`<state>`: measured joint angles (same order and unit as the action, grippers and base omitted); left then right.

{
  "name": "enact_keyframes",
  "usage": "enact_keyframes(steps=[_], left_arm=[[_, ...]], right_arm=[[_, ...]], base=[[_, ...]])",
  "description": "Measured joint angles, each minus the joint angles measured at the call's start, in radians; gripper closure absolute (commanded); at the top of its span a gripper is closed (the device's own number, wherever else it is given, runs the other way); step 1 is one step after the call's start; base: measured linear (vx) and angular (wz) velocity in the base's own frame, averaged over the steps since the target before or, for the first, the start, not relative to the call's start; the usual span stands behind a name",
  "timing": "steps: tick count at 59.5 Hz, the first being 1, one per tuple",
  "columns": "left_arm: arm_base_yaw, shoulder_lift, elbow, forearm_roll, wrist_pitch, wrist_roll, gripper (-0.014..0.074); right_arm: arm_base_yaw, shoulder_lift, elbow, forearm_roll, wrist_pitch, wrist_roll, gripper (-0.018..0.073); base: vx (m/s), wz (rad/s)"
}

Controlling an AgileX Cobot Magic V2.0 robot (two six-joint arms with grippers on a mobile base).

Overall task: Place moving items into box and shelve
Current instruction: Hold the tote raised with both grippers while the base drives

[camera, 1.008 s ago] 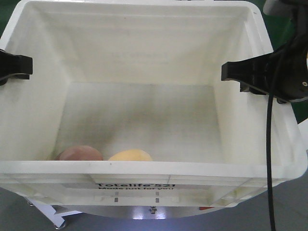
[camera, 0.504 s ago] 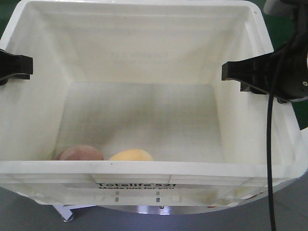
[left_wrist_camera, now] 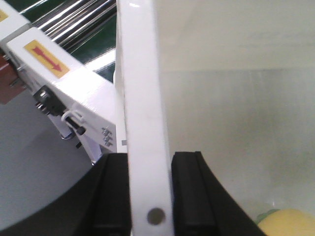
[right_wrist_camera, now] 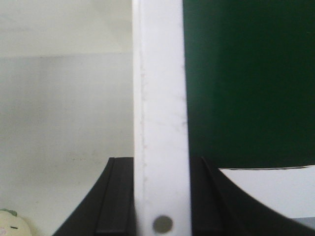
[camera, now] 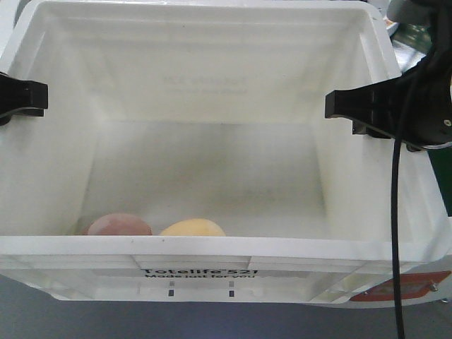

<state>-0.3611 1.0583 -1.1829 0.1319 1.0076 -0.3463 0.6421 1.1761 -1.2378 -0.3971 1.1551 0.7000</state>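
The box (camera: pixel 212 247), a big white crate printed "Totelife 521", fills the front view. Both moving items lie on its floor against the near wall: a pinkish-brown plush fruit (camera: pixel 119 224) and, to its right, a yellow-orange one (camera: pixel 192 227). My left gripper (camera: pixel 14 95) is shut on the box's left rim (left_wrist_camera: pixel 142 98), one black finger inside the wall and one outside. On the opposite rim (right_wrist_camera: pixel 160 98) my right gripper (camera: pixel 360 106) is shut the same way. The yellow plush (left_wrist_camera: pixel 290 223) peeks into the left wrist view, and its pale face (right_wrist_camera: pixel 12 223) into the right wrist view.
A white machine frame with a red-arrow label (left_wrist_camera: pixel 47 56) and metal rollers (left_wrist_camera: pixel 74 19) lies left of the box. A dark green surface (right_wrist_camera: pixel 246 73) lies beyond the right rim. A red label (camera: pixel 399 289) shows under the box's right corner. A black cable (camera: pixel 397 212) hangs from the right arm.
The box stays fixed between both grippers while the ground below slides past. The white frame leg at lower left has gone and a red label has appeared at lower right.
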Motion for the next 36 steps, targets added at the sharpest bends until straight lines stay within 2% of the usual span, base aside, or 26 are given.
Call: enact_keyframes(steps=[36], left_arm=[[0.0, 0.0, 0.0, 0.0, 0.0, 0.0, 0.0533]], right_arm=[[0.0, 0.0, 0.0, 0.001, 0.0, 0.0, 0.0432]], base=[[-0.1, 0.4]])
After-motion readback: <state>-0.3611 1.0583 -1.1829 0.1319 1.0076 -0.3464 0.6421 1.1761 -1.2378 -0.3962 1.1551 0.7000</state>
